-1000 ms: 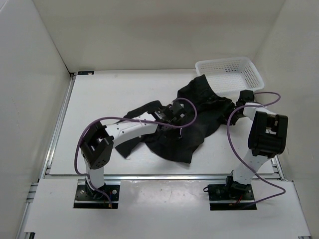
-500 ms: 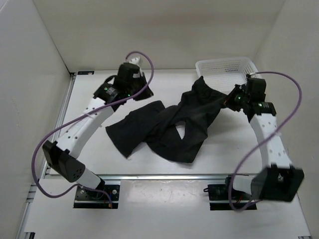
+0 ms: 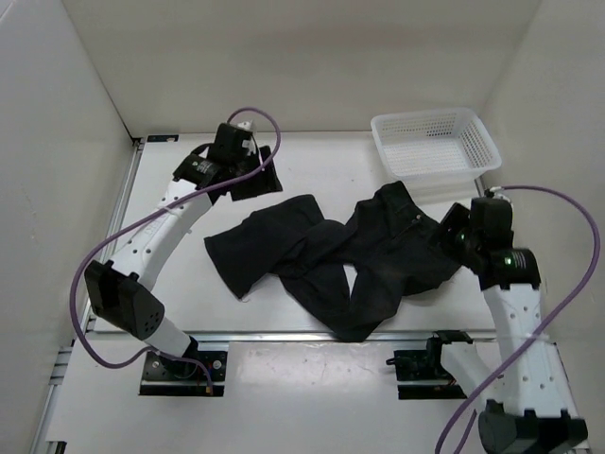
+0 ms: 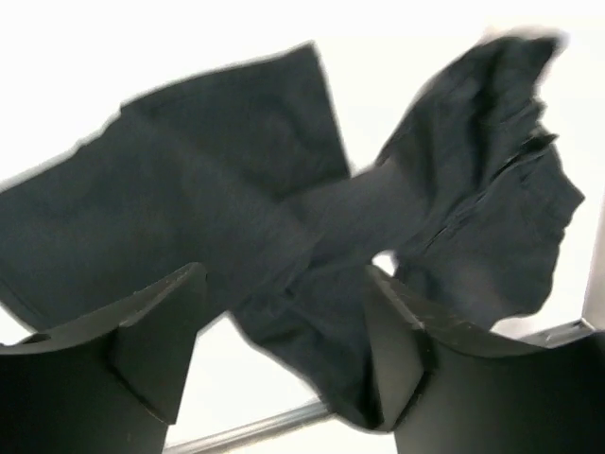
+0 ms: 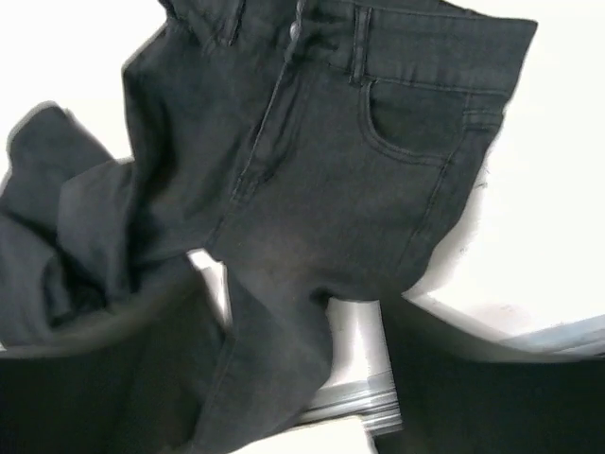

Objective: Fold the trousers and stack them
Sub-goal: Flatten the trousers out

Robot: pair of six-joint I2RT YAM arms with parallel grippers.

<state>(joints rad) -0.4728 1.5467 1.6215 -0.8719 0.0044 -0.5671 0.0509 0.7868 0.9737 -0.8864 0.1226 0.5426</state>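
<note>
My left claw (image 3: pixel 255 183) hangs over the table (image 3: pixel 321 156), well to the left of the white mesh basket (image 3: pixel 423 117). Its two fingers (image 4: pixel 156 326) stand apart with nothing between them, and past them I look down on the black trousers (image 3: pixel 340 255).

My right claw (image 3: pixel 448 236) is on the near side of the basket, at the waistband end of the trousers. Its fingers (image 5: pixel 492 397) are blurred, but they too stand apart and grip nothing.

The trousers lie outside the basket, on the table in front of it and to its left. The waistband (image 5: pixel 444 33), with belt loops and a front pocket below it, is the part closest to the basket, just beside its near wall. I cannot tell whether it touches. From there both legs run away from the basket. One lies rumpled far to its left, and the other bends off toward the front, farther from the basket than my right claw is.
</note>
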